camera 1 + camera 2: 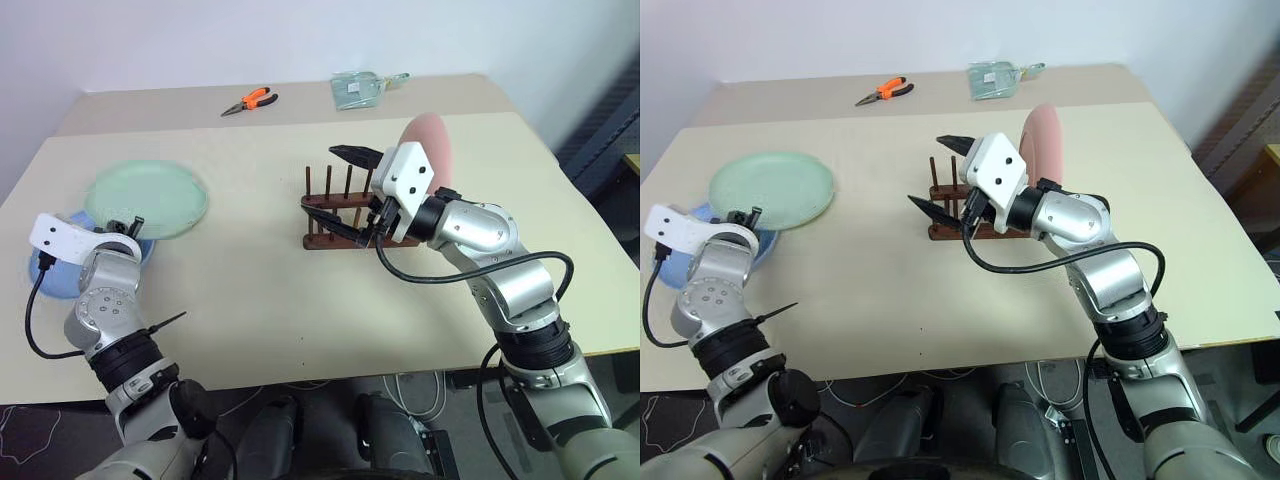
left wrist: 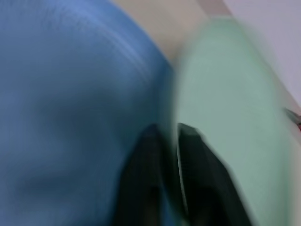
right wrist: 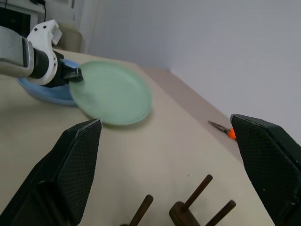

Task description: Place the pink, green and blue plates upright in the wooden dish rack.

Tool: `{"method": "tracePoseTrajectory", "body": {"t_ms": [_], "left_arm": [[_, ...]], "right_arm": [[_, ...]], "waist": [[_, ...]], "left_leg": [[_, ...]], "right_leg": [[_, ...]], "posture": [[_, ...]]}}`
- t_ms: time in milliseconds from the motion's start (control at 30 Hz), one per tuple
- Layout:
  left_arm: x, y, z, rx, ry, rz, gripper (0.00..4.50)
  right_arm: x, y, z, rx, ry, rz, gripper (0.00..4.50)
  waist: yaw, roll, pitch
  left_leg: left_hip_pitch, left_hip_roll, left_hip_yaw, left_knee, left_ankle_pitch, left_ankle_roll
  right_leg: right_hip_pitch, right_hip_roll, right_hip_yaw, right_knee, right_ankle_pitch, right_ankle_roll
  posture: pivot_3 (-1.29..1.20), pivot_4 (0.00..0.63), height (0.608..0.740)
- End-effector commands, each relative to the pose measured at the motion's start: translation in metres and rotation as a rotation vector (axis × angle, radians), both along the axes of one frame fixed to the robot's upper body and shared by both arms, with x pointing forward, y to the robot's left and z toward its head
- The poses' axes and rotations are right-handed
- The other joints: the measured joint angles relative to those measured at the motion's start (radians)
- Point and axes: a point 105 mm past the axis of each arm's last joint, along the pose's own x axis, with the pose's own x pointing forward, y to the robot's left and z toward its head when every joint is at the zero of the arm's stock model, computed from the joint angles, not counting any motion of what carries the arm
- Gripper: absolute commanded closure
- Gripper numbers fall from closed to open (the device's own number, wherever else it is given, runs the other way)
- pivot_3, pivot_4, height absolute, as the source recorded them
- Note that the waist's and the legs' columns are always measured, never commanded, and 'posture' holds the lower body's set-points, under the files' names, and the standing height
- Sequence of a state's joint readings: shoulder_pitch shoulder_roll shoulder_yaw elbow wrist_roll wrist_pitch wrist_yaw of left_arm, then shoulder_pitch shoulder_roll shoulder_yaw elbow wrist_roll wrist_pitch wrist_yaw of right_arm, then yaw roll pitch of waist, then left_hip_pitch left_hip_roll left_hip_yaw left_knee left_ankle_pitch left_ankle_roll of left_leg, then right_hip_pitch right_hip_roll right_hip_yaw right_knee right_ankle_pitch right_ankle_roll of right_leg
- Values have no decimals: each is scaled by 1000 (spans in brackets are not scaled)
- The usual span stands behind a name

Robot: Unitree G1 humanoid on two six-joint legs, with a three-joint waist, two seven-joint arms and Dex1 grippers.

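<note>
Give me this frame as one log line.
pink plate: upright in wooden dish rack | left gripper: shut on green plate | right gripper: open

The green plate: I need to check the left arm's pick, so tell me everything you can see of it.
The green plate is round, pale mint, matte like plastic, with a shallow raised rim. It lies tilted at the table's left side, its near-left edge resting on the blue plate. The left gripper is shut on that edge. Nothing else touches it.

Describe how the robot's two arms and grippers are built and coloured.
Both arms are silver-grey metal with black ribbed joint bands and a white wrist housing. A black cable loops loose beside each forearm. The left gripper and right gripper each have two black pointed fingers with a fine textured pad surface. The right housing shows small dark screw holes.
</note>
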State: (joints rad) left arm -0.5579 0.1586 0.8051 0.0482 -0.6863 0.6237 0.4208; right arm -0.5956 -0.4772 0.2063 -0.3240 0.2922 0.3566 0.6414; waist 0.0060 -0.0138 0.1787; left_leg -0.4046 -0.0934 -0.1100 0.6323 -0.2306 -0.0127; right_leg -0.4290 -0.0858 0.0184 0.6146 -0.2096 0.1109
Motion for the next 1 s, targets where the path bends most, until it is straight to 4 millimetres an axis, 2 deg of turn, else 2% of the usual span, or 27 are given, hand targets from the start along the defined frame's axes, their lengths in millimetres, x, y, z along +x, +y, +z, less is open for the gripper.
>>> {"method": "tracePoseTrajectory", "body": {"t_ms": [33,167,267,333,367,400,467,667,767,900,1000], "left_arm": [[5,0,35,44,-141,-8,4450],[12,-24,68,177,-268,-115,4450],[21,-75,104,386,-349,-309,4450],[23,-99,115,480,-370,-388,4450],[24,-119,124,532,-390,-445,4450],[24,-137,132,563,-416,-489,4450],[22,-160,143,582,-459,-540,4450],[16,-192,159,600,-519,-621,4450],[12,-199,161,590,-534,-651,4500],[10,-199,156,592,-520,-671,4500],[10,-199,150,587,-506,-687,4500]], "right_arm": [[-6,-4,15,31,-45,-7,0],[-4,-7,18,24,-57,-30,0],[-2,1,22,-62,-179,-43,0],[-3,8,19,-130,-251,-32,0],[-2,14,17,-182,-297,-22,0],[1,20,14,-239,-345,-17,0],[7,27,7,-329,-423,-21,0],[41,30,-9,-527,-576,-119,0],[55,28,-12,-578,-611,-180,883],[63,26,-5,-553,-621,-253,2920],[62,26,-7,-565,-635,-259,4458]], "waist": [[1,-1,0],[4,-1,1],[6,-2,1],[5,-2,1],[4,-2,1],[4,-2,1],[1,-2,1],[-17,-2,1],[-19,-2,1],[-19,-2,1],[-19,-2,1]], "left_leg": [[0,0,0,0,0,0],[0,0,0,0,0,0],[0,0,0,0,0,0],[-1,-1,1,0,0,0],[0,-1,1,0,0,0],[0,0,1,0,0,0],[0,0,1,0,0,-1],[0,0,1,-1,4,-7],[0,1,1,-2,5,-9],[0,2,1,-2,6,-10],[0,2,1,-2,6,-10]], "right_leg": [[0,0,0,0,0,0],[0,0,0,0,0,0],[0,0,0,0,0,0],[0,0,0,-1,0,0],[0,0,1,-1,0,0],[0,0,1,0,0,0],[0,0,0,0,0,-1],[-1,1,1,0,0,-1],[-1,2,2,0,1,-2],[-1,3,2,0,1,-2],[-1,3,2,0,1,-2]], "posture": [[0,150,739],[0,150,739],[0,150,739],[0,150,739],[0,150,739],[0,150,739],[0,150,739],[0,150,739],[0,150,739],[0,150,739],[0,150,739]]}}
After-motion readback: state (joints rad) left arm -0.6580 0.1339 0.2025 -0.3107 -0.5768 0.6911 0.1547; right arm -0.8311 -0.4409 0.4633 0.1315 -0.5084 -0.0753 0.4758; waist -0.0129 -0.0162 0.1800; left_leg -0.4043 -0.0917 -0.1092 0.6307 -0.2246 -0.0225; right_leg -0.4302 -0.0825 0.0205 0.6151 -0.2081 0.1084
